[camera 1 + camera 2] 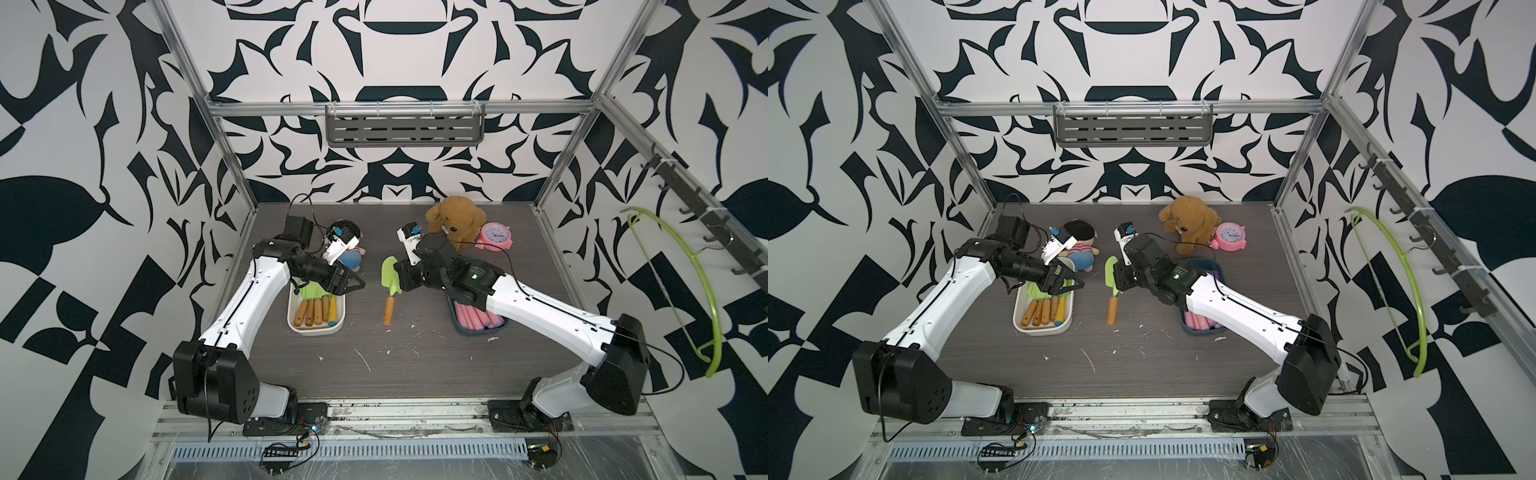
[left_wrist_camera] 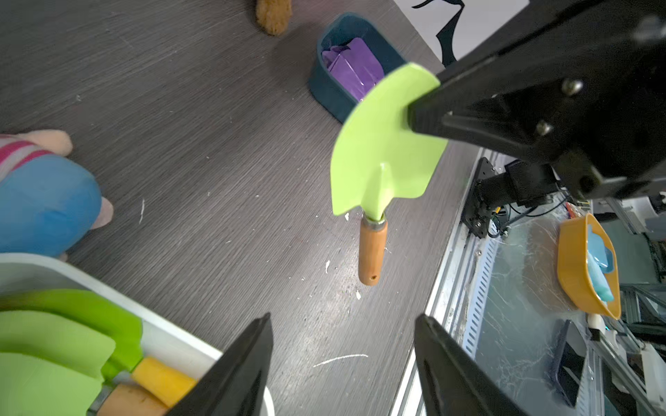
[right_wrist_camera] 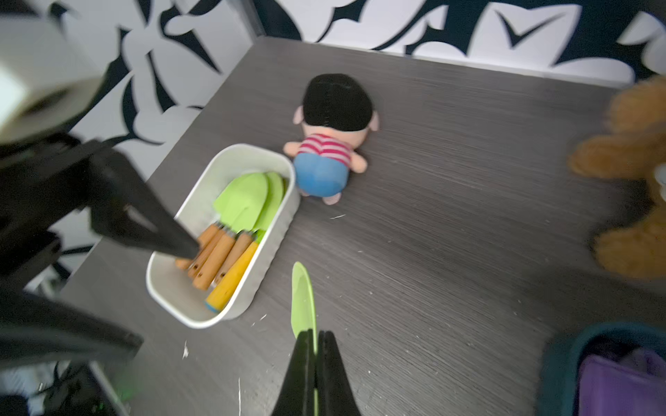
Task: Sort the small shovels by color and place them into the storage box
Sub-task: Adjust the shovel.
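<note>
The dark wood-grain counter carries everything. The left arm and the right arm reach in from its near edge toward the middle.

A white box sits under the left arm. It holds the sorted green shovels, blades toward the back wall, with several wooden handles and one yellow handle side by side. A dark blue box lies partly hidden under the right arm. It holds the purple shovels, pink handles toward the front.

A brown teddy bear sits at the back, with a pink clock just beside it. A doll in a striped shirt lies just behind the white box.

Between the two boxes, the right claw is clenched on the blade edge of one green shovel, whose wooden handle points toward the front. I cannot tell whether the handle end touches the counter. The left claw is released, its fingers spread wide with nothing between them, above the white box's inner edge.
</note>
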Robot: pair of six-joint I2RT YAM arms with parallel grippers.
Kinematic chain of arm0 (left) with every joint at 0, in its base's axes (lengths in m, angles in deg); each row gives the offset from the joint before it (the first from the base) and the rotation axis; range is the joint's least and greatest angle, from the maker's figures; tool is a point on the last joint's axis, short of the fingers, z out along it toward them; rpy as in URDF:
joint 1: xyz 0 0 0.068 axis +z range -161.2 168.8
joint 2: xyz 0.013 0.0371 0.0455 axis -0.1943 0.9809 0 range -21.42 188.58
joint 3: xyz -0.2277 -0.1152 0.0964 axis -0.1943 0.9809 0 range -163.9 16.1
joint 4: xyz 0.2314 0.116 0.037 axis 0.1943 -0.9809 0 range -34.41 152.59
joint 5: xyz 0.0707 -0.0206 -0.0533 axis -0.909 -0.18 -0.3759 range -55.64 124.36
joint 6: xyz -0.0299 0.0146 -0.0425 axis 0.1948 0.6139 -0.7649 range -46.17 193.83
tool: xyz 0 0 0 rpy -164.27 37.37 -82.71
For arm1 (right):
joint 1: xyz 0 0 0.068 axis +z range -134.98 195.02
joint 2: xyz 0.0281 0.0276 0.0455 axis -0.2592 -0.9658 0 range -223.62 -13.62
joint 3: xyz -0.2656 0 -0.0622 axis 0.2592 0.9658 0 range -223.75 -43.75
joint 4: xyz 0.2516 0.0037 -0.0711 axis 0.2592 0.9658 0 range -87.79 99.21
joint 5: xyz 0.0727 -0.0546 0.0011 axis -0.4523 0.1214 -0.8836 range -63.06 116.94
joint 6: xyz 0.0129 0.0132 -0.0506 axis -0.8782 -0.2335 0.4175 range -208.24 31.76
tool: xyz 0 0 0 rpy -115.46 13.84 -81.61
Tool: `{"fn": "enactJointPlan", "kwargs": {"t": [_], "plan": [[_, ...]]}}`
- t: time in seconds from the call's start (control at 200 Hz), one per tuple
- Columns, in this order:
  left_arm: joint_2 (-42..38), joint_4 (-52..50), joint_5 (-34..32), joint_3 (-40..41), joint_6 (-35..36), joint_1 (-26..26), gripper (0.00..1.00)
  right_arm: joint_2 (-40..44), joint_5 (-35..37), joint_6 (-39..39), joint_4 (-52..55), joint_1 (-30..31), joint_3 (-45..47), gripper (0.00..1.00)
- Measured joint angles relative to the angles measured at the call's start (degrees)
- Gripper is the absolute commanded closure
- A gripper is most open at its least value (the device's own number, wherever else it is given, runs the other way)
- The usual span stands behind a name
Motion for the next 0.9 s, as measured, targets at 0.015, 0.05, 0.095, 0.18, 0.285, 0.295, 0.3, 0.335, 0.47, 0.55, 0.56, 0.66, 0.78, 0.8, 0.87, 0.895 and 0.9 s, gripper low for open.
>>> {"fn": "enactJointPlan", "kwargs": {"t": [0.015,0.05,0.095,0.18,0.285,0.295,0.3,0.335,0.47,0.55,0.56,0.66,0.78,0.8,0.87,0.895,0.9], "plan": [[0.00,0.31,-0.44,0.13,-0.33,-0.26,0.31,-0.20,0.96,-0.94,0.00,-0.02,0.00,1.00],[0.00,0.76,-1.55,0.46,-0.98,-1.05,0.31,-0.83,3.28,-3.58,0.11,0.00,0.00,1.00],[0.17,1.07,-2.82,0.70,-1.53,-2.25,0.31,-1.51,5.46,-6.29,0.11,0.09,0.00,1.00],[1.20,1.73,-4.96,0.76,-2.45,-4.81,0.31,-2.25,8.68,-10.01,0.00,0.63,0.00,1.00],[3.37,2.36,-6.60,0.76,-3.37,-7.56,0.32,-2.36,10.67,-13.27,-0.57,1.40,0.00,1.00],[3.56,2.43,-6.71,0.76,-3.41,-7.74,0.32,-2.38,10.82,-13.53,-0.70,1.46,0.00,1.00],[3.76,2.49,-6.78,0.76,-3.54,-7.93,0.32,-2.38,10.91,-13.64,-0.74,1.51,0.00,1.00],[4.63,2.64,-7.15,0.76,-3.82,-8.76,0.32,-2.36,11.26,-14.29,-1.16,1.68,0.00,1.00],[7.74,3.04,-8.17,0.72,-4.85,-11.65,0.36,-2.38,12.15,-16.22,-2.21,2.25,0.00,1.00],[9.01,3.41,-8.63,0.70,-5.88,-12.72,0.41,-2.36,12.35,-17.03,-2.84,2.38,0.00,1.00],[9.09,3.48,-8.70,0.70,-5.81,-12.79,0.42,-2.36,12.37,-17.09,-2.91,2.40,0.00,1.00],[9.53,4.42,-9.33,0.70,-7.41,-13.25,0.48,-2.38,12.44,-17.79,-3.10,2.40,0.00,1.00],[9.53,5.86,-9.46,0.66,-9.03,-13.14,0.55,-2.36,12.44,-18.53,-3.52,2.34,0.00,1.00],[9.53,6.19,-9.53,0.66,-9.14,-13.09,0.55,-2.36,12.44,-18.62,-3.63,2.34,0.00,1.00],[9.53,7.17,-9.92,0.66,-9.57,-13.07,0.52,-2.36,12.39,-18.95,-3.78,2.34,0.04,1.00],[9.51,7.54,-10.10,0.66,-9.90,-13.07,0.52,-2.36,12.37,-19.15,-3.91,2.34,0.09,1.00],[9.51,7.61,-10.14,0.66,-9.88,-13.07,0.51,-2.36,12.37,-19.19,-3.98,2.34,0.11,1.00]]}}
